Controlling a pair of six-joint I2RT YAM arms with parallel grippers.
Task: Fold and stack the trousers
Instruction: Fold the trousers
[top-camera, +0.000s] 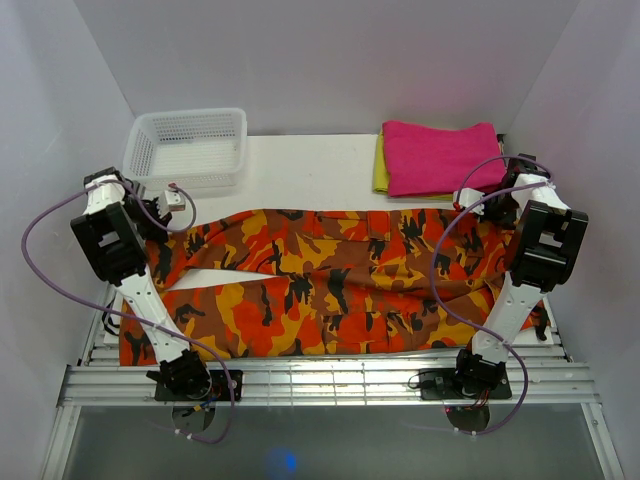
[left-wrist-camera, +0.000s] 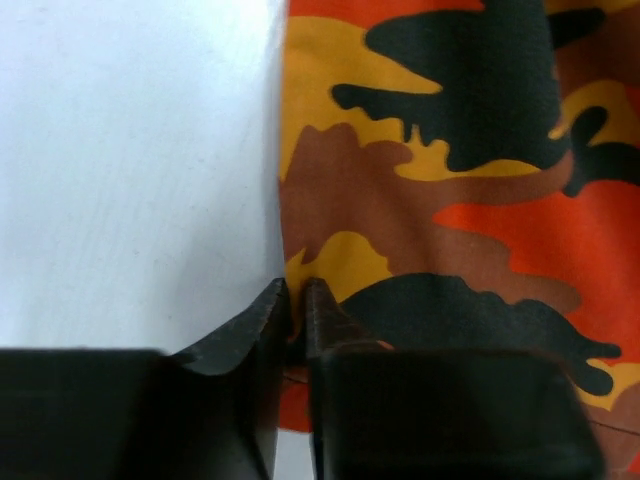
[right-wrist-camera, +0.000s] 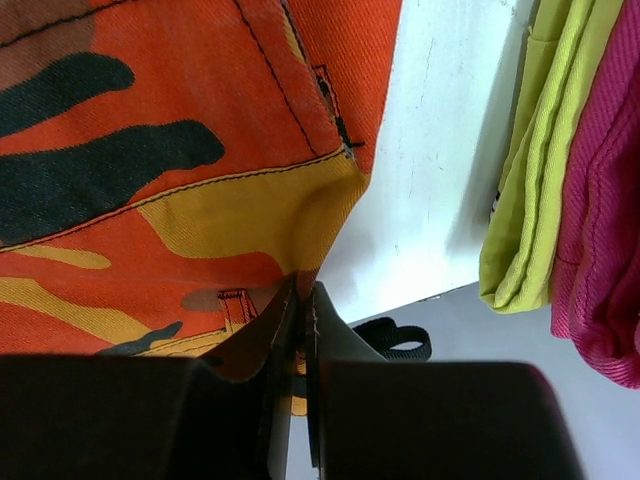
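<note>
Both hands are on the trousers (top-camera: 330, 290), which lie spread sideways across the desk (top-camera: 310, 170), waist to the right and leg ends to the left; the left hand (left-wrist-camera: 296, 295) is closing its fingers on the far edge of a leg end, and the right hand (right-wrist-camera: 303, 295) is pinched tight on the far corner of the waistband, just beside a belt loop. A white basket (top-camera: 200, 170) stands at the far left; a pink cloth (top-camera: 440, 155) lies folded on a yellow cloth (top-camera: 380, 172) at the far right, close to the waistband but apart from it. I judge this to be the first fold, only being gripped and not yet made; the legs lie flat with a strip of bare desk between them. The next move calls for both hands to lift evenly and carry the far edge over to the near one, keeping the cloth taut so the far leg lands squarely on the near leg.
</note>
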